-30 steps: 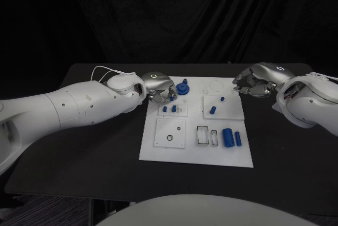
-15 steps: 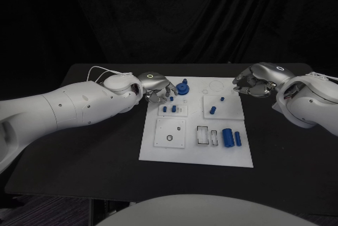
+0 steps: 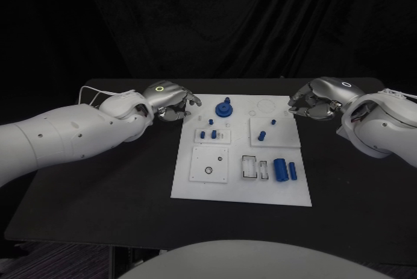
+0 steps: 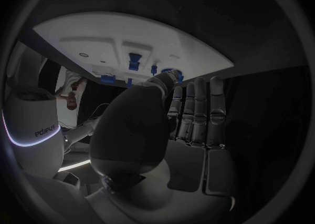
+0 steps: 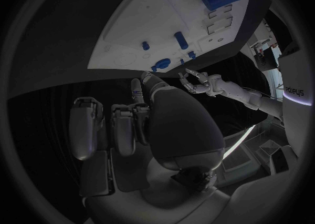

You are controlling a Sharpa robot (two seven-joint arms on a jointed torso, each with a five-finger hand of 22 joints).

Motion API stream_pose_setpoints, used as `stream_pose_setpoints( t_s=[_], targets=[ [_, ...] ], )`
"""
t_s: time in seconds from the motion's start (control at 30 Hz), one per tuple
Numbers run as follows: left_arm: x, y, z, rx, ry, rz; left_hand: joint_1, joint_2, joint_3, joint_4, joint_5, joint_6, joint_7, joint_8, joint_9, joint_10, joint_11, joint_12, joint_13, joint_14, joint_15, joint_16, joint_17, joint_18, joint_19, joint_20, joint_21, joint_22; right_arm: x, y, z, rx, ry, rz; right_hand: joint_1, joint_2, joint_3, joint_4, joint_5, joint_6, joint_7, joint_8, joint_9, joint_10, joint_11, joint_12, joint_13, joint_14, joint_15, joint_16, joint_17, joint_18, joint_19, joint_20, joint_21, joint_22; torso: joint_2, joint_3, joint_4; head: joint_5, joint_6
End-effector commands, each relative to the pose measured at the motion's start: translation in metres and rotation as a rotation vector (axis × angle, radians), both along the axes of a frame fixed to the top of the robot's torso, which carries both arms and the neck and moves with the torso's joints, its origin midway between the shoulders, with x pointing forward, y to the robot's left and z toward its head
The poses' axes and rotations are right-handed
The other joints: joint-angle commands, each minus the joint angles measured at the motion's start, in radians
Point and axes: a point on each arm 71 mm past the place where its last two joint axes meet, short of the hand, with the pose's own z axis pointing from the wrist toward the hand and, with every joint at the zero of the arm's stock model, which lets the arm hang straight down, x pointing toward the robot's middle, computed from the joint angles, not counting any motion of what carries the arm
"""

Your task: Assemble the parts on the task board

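Table (image 3: 104,188), black, bearing the white task board (image 3: 243,191) at its middle. Board carrying small blue parts: a gear-like round part with a stub (image 3: 226,109) at the far edge, short pegs (image 3: 208,134) on the left inset plate, another peg (image 3: 263,135) on the right inset plate, and a thick cylinder (image 3: 281,169) with a slimmer one (image 3: 294,171) beside it toward the near right.

Left hand (image 3: 171,102) hanging just off the board's far left corner, above the bare table, near the gear-like part but apart from it. Fingers extended and apart in the left wrist view, palm empty (image 4: 190,124): holding nothing. Right hand (image 3: 314,102) poised off the board's far right corner, fingers curled inward with nothing seen between them; curled on nothing, judging by the right wrist view (image 5: 151,124).

Step in hand, as a judgement: drawing the left hand back from the board after letting go of a small blue peg. To do the next part well: bring the left hand in over the board from above rather than sweeping sideways, so as not to knock the upright pegs; close thumb and finger on the sides of one part only; lift straight up before travelling; keep the part upright and lined up over its seat before pressing down. Keep the right hand clear until needed to steady the board.
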Motion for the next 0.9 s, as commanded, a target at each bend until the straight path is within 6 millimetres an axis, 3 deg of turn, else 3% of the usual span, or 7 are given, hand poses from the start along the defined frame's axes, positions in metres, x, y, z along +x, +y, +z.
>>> stream_pose_setpoints(
  t_s=[0.03,0.13,0.2,0.33,0.4,0.53,0.9],
  targets=[
    [-0.012,0.010,0.015,-0.156,-0.147,-0.041,-0.018,-0.001,-0.014,0.041,-0.012,0.011,0.005,-0.002,-0.019,-0.085,-0.010,0.042,0.005,-0.091,-0.004,-0.142,-0.057,0.010,-0.142,-0.008,-0.133,-0.030,-0.002,-0.001,0.001,0.003,-0.004,-0.012,0.010,-0.005,0.005,-0.011,0.003,0.004,0.001,-0.003,0.005,-0.099,0.002,-0.117,-0.070,0.099,0.010,-0.013,0.242,0.011,0.009,0.006,-0.018,0.205,0.000,-0.0001,0.0000,-0.006,0.000],
    [-0.021,0.026,0.021,-0.286,-0.110,-0.037,-0.046,0.013,-0.058,0.101,0.022,-0.001,0.041,-0.007,-0.040,-0.193,-0.010,0.038,-0.045,-0.221,0.016,-0.338,-0.147,0.006,-0.260,-0.009,-0.285,-0.114,-0.001,0.000,0.003,-0.002,0.002,-0.009,0.022,-0.028,0.033,-0.019,0.004,0.003,0.007,-0.009,0.017,-0.476,0.017,-0.532,-0.443,0.085,0.023,-0.039,0.208,0.024,-0.025,0.016,-0.079,0.187,0.001,-0.0008,-0.0012,-0.011,0.000],
    [-0.027,0.036,0.025,-0.370,-0.078,-0.033,-0.124,0.032,-0.105,0.102,0.081,-0.022,0.073,-0.006,-0.056,-0.309,-0.013,-0.020,-0.106,-0.395,0.015,-0.499,-0.237,-0.001,-0.384,-0.009,-0.398,-0.181,0.000,0.004,0.004,-0.016,0.017,-0.004,0.026,-0.040,0.049,-0.023,0.004,-0.005,0.011,-0.010,0.032,-0.548,0.033,-0.617,-0.497,0.065,0.037,-0.073,0.167,0.038,-0.065,0.027,-0.146,0.167,0.001,-0.0013,0.0002,-0.014,0.000],
    [-0.037,0.047,0.028,-0.520,0.026,-0.031,-0.140,0.056,-0.199,0.126,0.086,-0.059,0.049,-0.005,-0.097,-0.452,-0.039,-0.140,-0.283,-0.581,-0.017,-0.765,-0.515,0.028,-0.573,-0.013,-0.534,-0.387,0.003,0.011,0.003,-0.068,0.033,0.015,0.027,-0.064,0.070,-0.040,0.003,-0.037,0.009,-0.018,0.062,-0.677,0.088,-0.755,-0.604,-0.017,0.079,-0.185,0.033,0.065,-0.159,0.061,-0.299,0.123,0.002,-0.0016,-0.0016,-0.023,0.000],
    [-0.040,0.050,0.028,-0.611,0.110,-0.027,-0.178,0.089,-0.254,0.121,0.079,-0.192,0.012,-0.013,-0.153,-0.568,-0.087,-0.235,-0.384,-0.655,-0.036,-0.830,-0.615,0.037,-0.636,-0.011,-0.552,-0.598,0.004,0.013,0.003,-0.099,0.030,0.029,0.027,-0.072,0.073,-0.047,0.003,-0.059,-0.001,-0.028,0.066,-0.716,0.106,-0.797,-0.639,-0.032,0.088,-0.200,0.013,0.070,-0.174,0.070,-0.324,0.117,0.004,-0.0027,-0.0041,-0.023,0.000],
    [-0.041,0.052,0.027,-0.832,0.310,-0.024,-0.175,0.172,-0.404,0.118,0.082,-0.351,-0.005,-0.021,-0.242,-0.656,-0.117,-0.333,-0.488,-0.689,-0.018,-0.852,-0.670,0.037,-0.716,0.008,-0.564,-0.914,0.006,0.017,0.001,-0.156,0.018,0.054,0.027,-0.079,0.080,-0.064,0.002,-0.108,-0.008,-0.040,0.065,-0.766,0.122,-0.870,-0.720,-0.051,0.091,-0.214,-0.015,0.076,-0.189,0.082,-0.356,0.113,0.005,-0.0069,0.0056,-0.037,0.000],
    [-0.056,0.047,0.008,-1.138,0.589,-0.093,-0.142,0.227,-0.509,0.120,0.083,-0.484,-0.035,-0.040,-0.306,-0.692,-0.122,-0.365,-0.510,-0.689,0.008,-0.852,-0.670,0.036,-0.715,0.014,-0.567,-1.004,0.007,0.021,-0.008,-0.242,0.002,0.112,0.016,-0.085,0.081,-0.068,0.002,-0.139,-0.004,-0.039,0.034,-0.729,0.120,-0.931,-0.840,-0.047,0.089,-0.207,-0.030,0.072,-0.166,0.081,-0.344,0.123,0.007,-0.0167,0.0194,-0.061,0.000]
  ],
)
